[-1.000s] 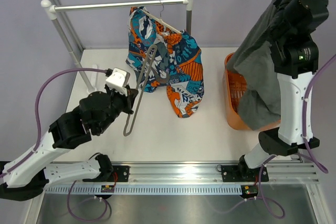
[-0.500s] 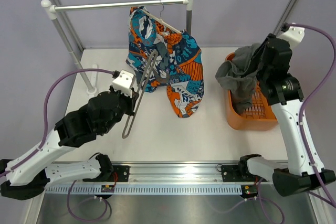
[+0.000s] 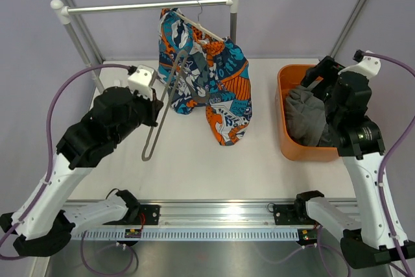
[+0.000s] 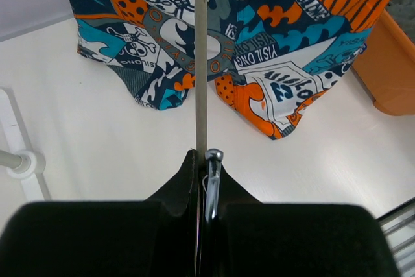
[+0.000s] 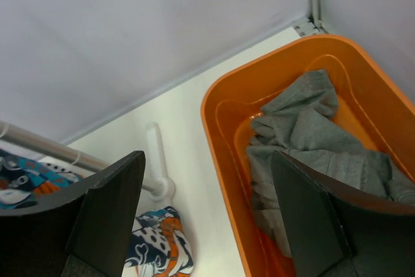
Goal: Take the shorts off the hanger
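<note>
The shorts (image 3: 207,76), in a busy teal, orange, white and black print, hang on the cream hanger (image 3: 198,28), which is hooked on the rail (image 3: 130,8). My left gripper (image 3: 155,105) is just left of the shorts, shut on a second, bare hanger (image 3: 162,115) that leans against them. In the left wrist view that bare hanger (image 4: 201,63) runs up from the shut gripper (image 4: 202,160) across the shorts (image 4: 259,43). My right gripper (image 3: 319,77) stands open and empty over the orange basket (image 3: 283,128). In its wrist view the right gripper (image 5: 207,160) frames a corner of the shorts (image 5: 159,244).
A grey garment (image 3: 311,118) lies crumpled in the orange basket (image 5: 220,128) at the table's right; the right wrist view shows the same grey garment (image 5: 305,141). The rail stands on grey posts, with one foot (image 5: 155,160) between basket and shorts. Purple cables loop from both arms.
My right arm came down from high up with the grey garment, opened, and left it in the basket. My left arm shifted a little with the bare hanger.
</note>
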Robot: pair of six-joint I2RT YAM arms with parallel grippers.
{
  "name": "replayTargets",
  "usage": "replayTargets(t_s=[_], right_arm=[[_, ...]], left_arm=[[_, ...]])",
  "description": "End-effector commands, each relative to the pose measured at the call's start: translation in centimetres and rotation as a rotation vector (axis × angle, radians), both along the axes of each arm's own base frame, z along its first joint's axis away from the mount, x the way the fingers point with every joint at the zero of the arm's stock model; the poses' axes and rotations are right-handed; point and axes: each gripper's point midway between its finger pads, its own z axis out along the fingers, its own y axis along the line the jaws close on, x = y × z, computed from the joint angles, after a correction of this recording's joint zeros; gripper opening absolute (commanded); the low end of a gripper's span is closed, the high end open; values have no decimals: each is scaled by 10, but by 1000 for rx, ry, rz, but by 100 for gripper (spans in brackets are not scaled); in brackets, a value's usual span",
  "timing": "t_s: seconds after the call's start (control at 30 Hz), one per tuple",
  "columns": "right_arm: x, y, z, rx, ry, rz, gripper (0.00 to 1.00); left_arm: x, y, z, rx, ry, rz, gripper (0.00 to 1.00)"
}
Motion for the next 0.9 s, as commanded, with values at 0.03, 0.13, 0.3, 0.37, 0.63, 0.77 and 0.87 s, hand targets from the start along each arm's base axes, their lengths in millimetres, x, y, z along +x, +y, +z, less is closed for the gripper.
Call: replayTargets(t_s=[0.03,0.13,0.3,0.37,0.63,0.77,0.87], right_arm=[[-19,13,16,50,-55,90,88],[-28,20,21,70,-83,137,87],[-36,41,27,86,-88,259,87],[-37,49,30,91,-91,303,87],[-44,61,40,83,-100,387,88],[-41,70,37,90,-81,435,87],[-40,73,37,89,-79,447,87]], left_arm=[[5,-5,35,-53,-23,-71,0],[13,-13,45,-91,-7,-99,0],[34,-8,61,-171,6,-73,0],[48,-1,68,-195,7,-21,0],[90,29,92,-178,-54,182,0],[109,40,110,-162,-94,253,0],[121,47,113,-156,-111,290,0]])
